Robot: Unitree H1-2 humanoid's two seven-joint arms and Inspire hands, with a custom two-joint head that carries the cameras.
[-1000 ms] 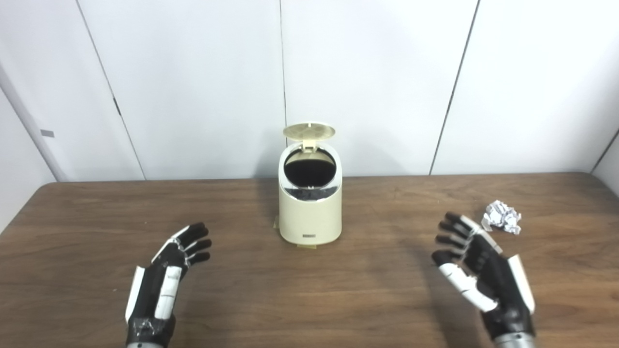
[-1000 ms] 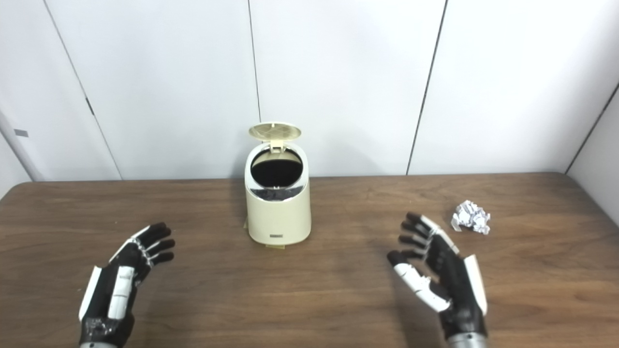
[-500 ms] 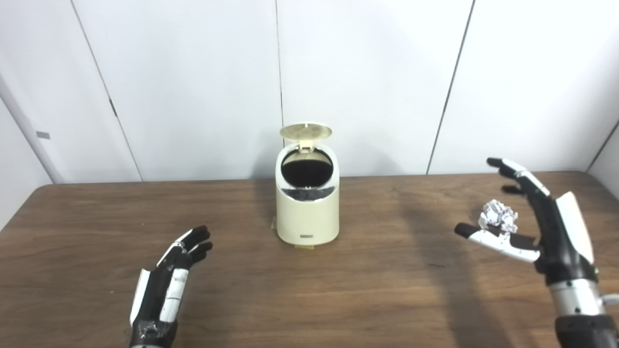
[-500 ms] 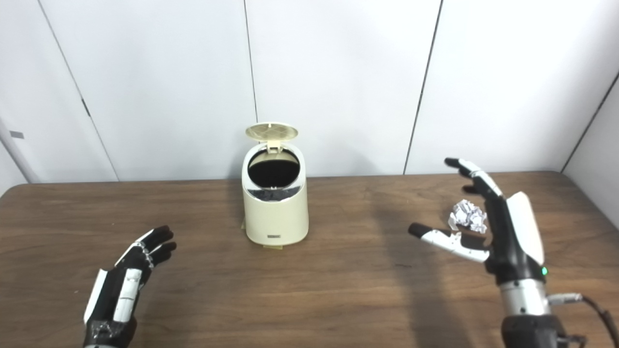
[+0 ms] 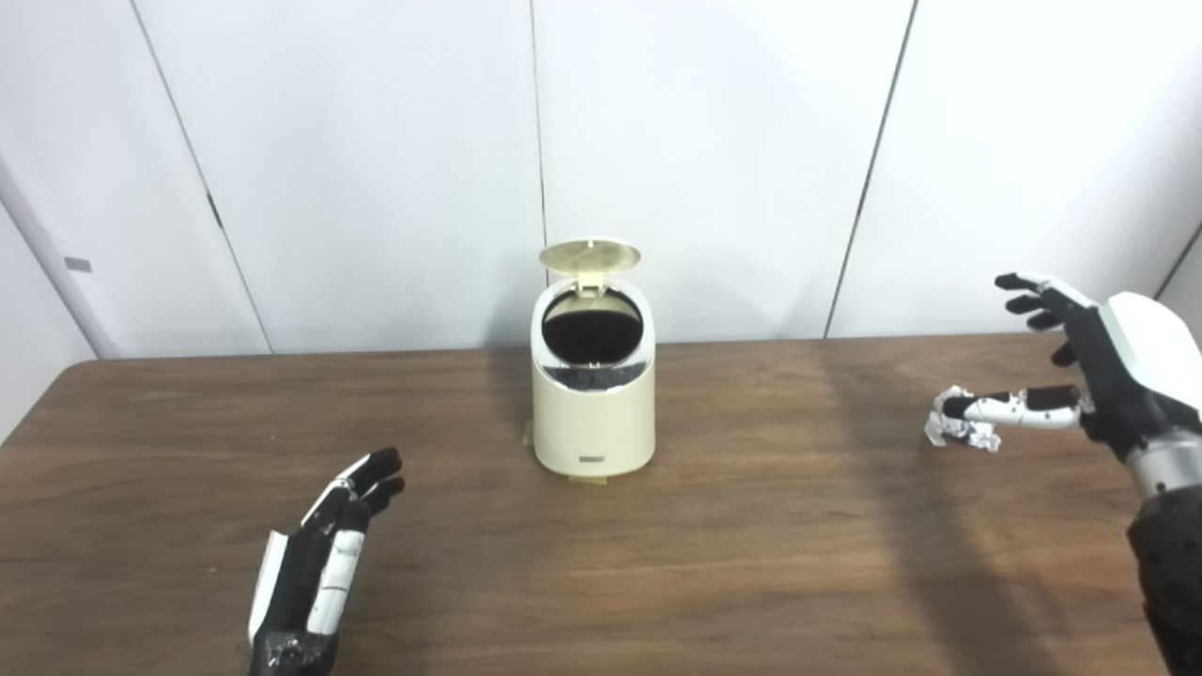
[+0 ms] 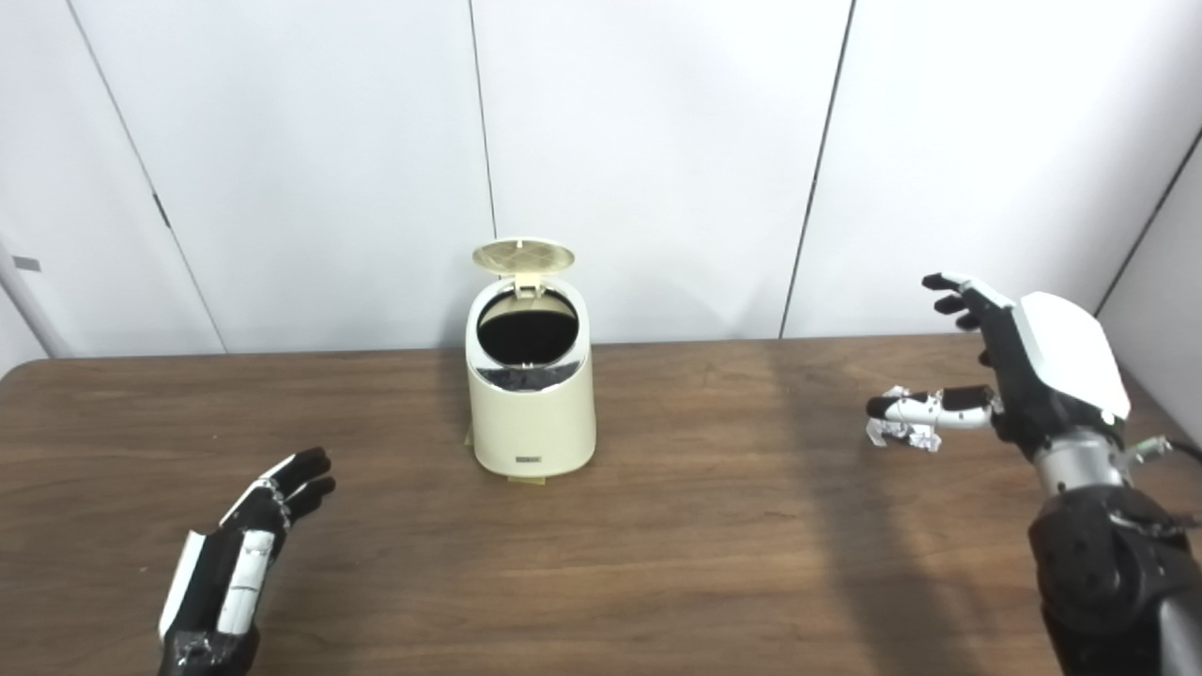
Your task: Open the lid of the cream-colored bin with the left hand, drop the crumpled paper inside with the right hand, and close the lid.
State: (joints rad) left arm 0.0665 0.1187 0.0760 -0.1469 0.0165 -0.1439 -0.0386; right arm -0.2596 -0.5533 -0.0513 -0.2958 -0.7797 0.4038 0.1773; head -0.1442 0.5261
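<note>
Reaching far right, my right hand (image 5: 1094, 376) has swung out over the paper (image 5: 958, 430) within the last second, fingers half open and holding nothing; grasping looks next. Bin (image 5: 593, 413) stands mid-table, lid (image 5: 590, 254) up. Left hand (image 5: 324, 559) idles near left, fingers loosely apart, empty.

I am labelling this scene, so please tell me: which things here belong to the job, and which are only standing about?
Belong to the job:
cream-colored bin, its lid standing open
crumpled paper
left hand
right hand

Only standing about:
wooden table
white wall panels
</note>
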